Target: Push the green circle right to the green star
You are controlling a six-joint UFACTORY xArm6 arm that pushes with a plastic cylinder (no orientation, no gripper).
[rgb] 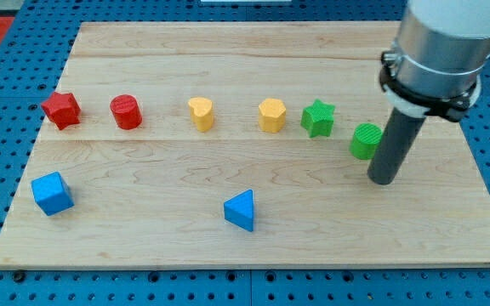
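The green circle (365,140) stands on the wooden board at the view's right. The green star (317,118) is a short gap to its upper left, not touching it. My tip (383,179) rests on the board just to the right of and slightly below the green circle, with the rod's side close against or touching the circle's right edge.
In a row to the left of the star stand a yellow hexagon (271,115), a yellow heart-like block (201,113), a red cylinder (126,111) and a red star-like block (61,110). A blue cube (52,193) and a blue triangle (241,209) lie lower. The board's right edge (483,170) is near.
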